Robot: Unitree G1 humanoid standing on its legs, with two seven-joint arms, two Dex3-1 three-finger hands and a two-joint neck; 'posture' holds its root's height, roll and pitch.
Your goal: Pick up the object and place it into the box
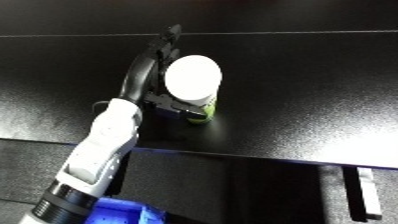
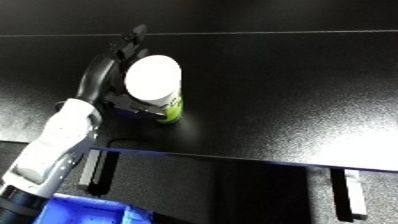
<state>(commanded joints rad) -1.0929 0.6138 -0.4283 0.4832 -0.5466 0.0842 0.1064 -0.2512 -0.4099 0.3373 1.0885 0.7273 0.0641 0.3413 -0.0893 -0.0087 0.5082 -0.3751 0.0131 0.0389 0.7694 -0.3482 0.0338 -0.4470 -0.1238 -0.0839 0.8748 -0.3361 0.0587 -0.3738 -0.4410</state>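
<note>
The left hand [image 1: 151,75] has its fingers [image 1: 167,42] open beside a white-lidded green container [image 1: 194,82] on the black table [image 1: 302,90]. The container stands upright, long axis vertical, lid facing up. A blue bin [image 2: 84,210] shows below.

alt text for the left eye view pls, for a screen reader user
The robot's left hand is open beside a green container with a white lid standing on a black table. Its white forearm enters from the lower left, and a corner of a blue bin shows at the bottom edge, below the table.
</note>
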